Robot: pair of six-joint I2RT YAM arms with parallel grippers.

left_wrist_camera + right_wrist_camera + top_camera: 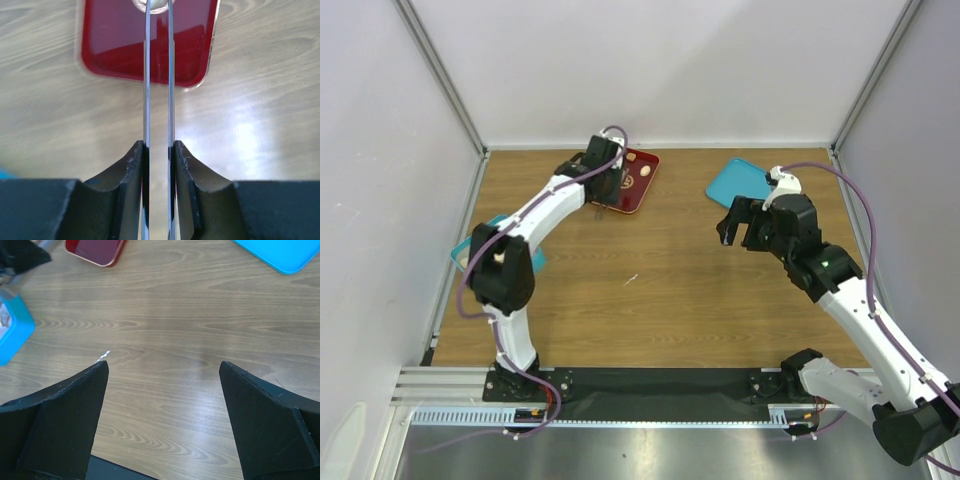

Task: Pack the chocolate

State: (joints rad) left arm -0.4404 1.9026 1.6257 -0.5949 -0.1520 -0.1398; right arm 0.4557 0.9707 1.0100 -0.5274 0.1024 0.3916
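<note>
Left tool [617, 188] from above: stretched over the red tray [645, 165] at the far side of the worktop [660, 290], with chocolate [628, 181] lying on it, likely for a pick. Right tool [740, 232] hanging mid-worktop near the teal lid [735, 180], seemingly parked out of the way. From the left wrist: thin blades drawn narrow, over the pale round emblem on the tray; chocolate gripped or not, cannot tell. From the right wrist: spread wide, holding nothing; teal box [12, 332] at the left edge, probably the packing place.

- Reaches toward the far edge with the left gripper [159, 150], pinched on thin metal blades [146, 75].
- Holds the right gripper [164, 385] spread wide, right of centre.
</note>
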